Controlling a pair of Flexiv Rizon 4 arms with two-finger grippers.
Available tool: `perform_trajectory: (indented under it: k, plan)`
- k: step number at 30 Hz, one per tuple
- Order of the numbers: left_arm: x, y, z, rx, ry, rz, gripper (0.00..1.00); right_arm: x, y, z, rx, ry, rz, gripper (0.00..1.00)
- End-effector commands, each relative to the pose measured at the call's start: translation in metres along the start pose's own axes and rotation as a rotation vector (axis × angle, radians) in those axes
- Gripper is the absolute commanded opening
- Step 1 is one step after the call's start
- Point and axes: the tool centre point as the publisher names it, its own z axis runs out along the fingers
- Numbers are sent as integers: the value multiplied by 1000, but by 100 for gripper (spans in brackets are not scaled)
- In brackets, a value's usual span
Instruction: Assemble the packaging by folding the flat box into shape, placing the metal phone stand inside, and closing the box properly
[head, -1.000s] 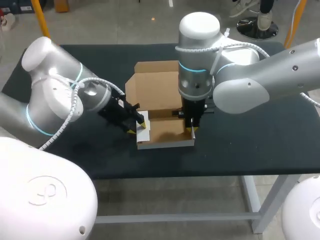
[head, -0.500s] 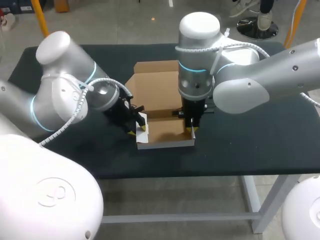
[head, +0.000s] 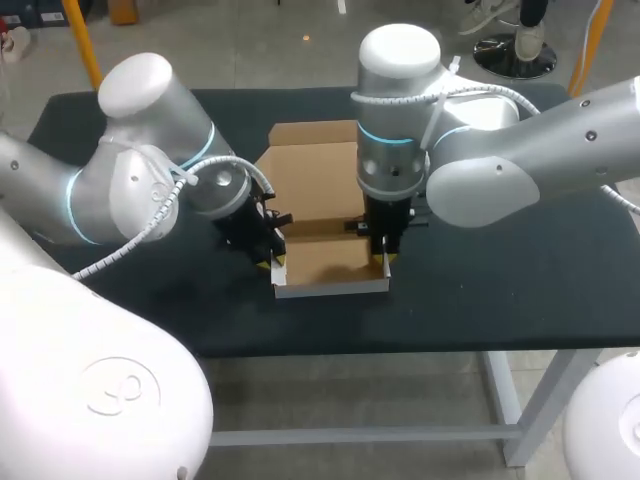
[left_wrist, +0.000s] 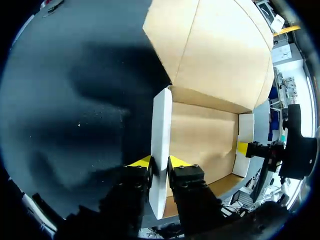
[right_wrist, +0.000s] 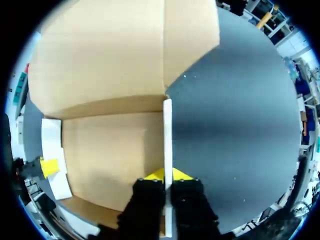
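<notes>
- Box (head: 330, 262) sits in the middle of the table (head: 500, 290), lid flap lying open behind it.
- Your left gripper (head: 272, 262) is clamped on the left wall (left_wrist: 161, 125) and your right gripper (head: 383, 258) on the right wall (right_wrist: 167, 135), likely to hold both sides upright.
- Metal phone stand shows in no view; the right arm may hide it.

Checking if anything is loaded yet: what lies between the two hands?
Only the box floor, bare cardboard; both wrist views show it. The left hand and right hand each pinch a side wall.
</notes>
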Motion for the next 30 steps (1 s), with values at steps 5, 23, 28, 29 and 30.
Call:
perform_trajectory:
  k: [5,23,28,29,30]
  plan:
    - [4,-4,12,-14,-349,7,21,3,1,0,4,-3,-1,0]
    - [0,-5,24,1,-413,15,9,3,1,0,4,-3,-1,0]
    - [-1,-6,26,24,-435,9,0,3,1,0,4,-3,-1,0]
    - [-1,-6,26,25,-435,10,0,3,1,0,4,-3,-1,0]
    - [-1,-6,27,28,-434,10,0,3,1,0,4,-3,-1,0]
